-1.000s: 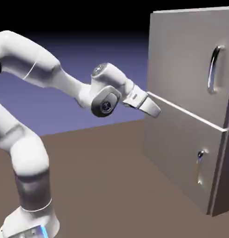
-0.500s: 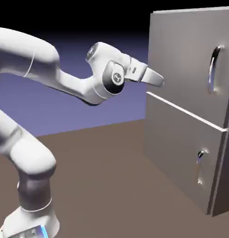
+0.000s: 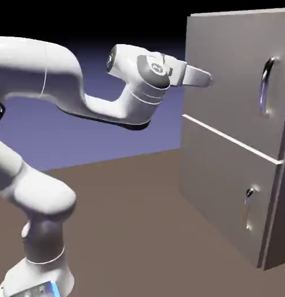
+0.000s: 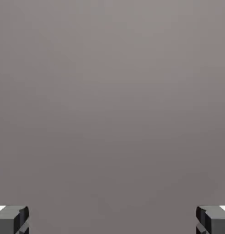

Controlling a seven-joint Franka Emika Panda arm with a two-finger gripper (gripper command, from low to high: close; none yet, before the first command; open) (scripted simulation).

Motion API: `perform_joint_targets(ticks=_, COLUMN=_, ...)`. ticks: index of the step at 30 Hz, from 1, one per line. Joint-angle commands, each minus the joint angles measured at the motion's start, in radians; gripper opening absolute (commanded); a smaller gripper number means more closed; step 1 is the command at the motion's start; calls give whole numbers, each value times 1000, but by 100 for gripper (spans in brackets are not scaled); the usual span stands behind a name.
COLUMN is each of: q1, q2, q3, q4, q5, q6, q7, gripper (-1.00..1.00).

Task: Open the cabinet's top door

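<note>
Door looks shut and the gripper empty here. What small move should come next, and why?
Probably carry the open gripper across the top door toward its chrome bar handle. The hand view shows only plain grey panel between the fingertips, so the handle isn't lined up yet.

Hand (image 3: 205, 77) level before closed top door (image 3: 237, 75) — handle (image 3: 265, 86) untouched.

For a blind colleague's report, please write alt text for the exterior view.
A white robot arm holds its open gripper level at the upper left edge of a tall grey cabinet, short of the top door's chrome bar handle. Both doors look closed.
</note>
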Motion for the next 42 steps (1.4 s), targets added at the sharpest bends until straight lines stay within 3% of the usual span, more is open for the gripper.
perform_joint_targets(ticks=1, q1=16, q2=-4, q3=-18, q4=13, q5=-44, q6=1, q7=33, gripper=0)
perform_joint_targets(ticks=27, q1=445, q2=-97, q3=-484, q4=337, q5=-1175, q6=16, q7=893, gripper=0)
perform_joint_targets(ticks=35, q1=655, q2=-50, q3=-636, q4=484, q5=-1187, q6=7, q7=896, gripper=0)
perform_joint_targets(ticks=36, q1=655, q2=-50, q3=-636, q4=484, q5=-1187, q6=7, q7=896, gripper=-100)
perform_joint_targets(ticks=42, q1=474, q2=-35, q3=-502, q4=351, q5=-1135, q6=-63, q7=900, gripper=-100)
